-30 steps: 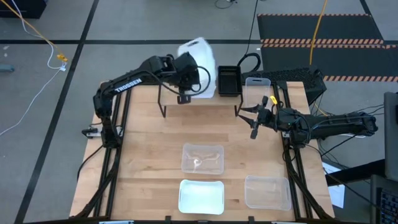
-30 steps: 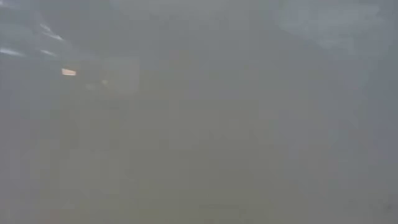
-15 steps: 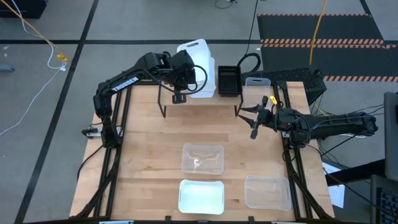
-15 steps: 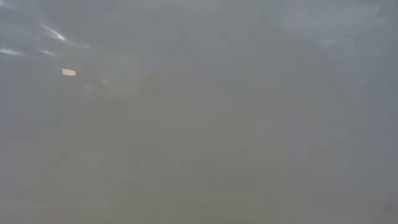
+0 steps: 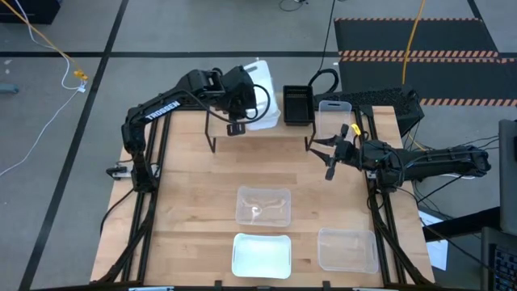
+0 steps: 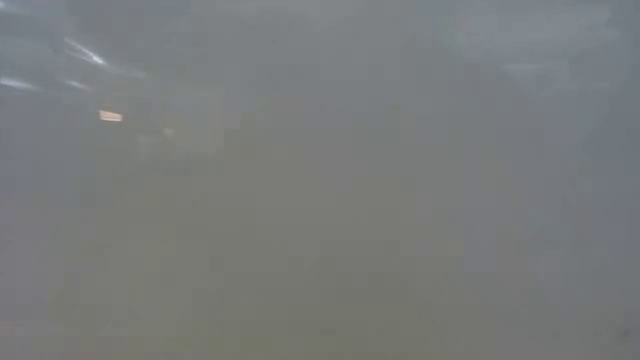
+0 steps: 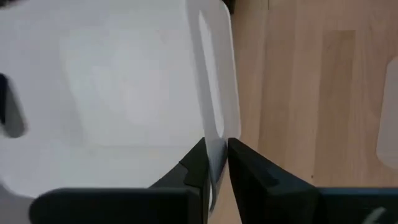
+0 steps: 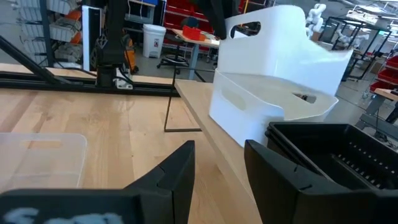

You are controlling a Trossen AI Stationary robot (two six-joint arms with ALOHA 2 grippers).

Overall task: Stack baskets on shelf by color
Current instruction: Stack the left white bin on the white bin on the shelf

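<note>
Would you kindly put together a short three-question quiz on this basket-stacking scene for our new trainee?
1. True or false: the left gripper grips the rim of a white basket.
2. Which baskets lie on the table in front of the shelf? A) two clear, one white B) three black
3. Fill in: the right gripper is ____ and holds nothing.

Key: 1 true; 2 A; 3 open.
</note>
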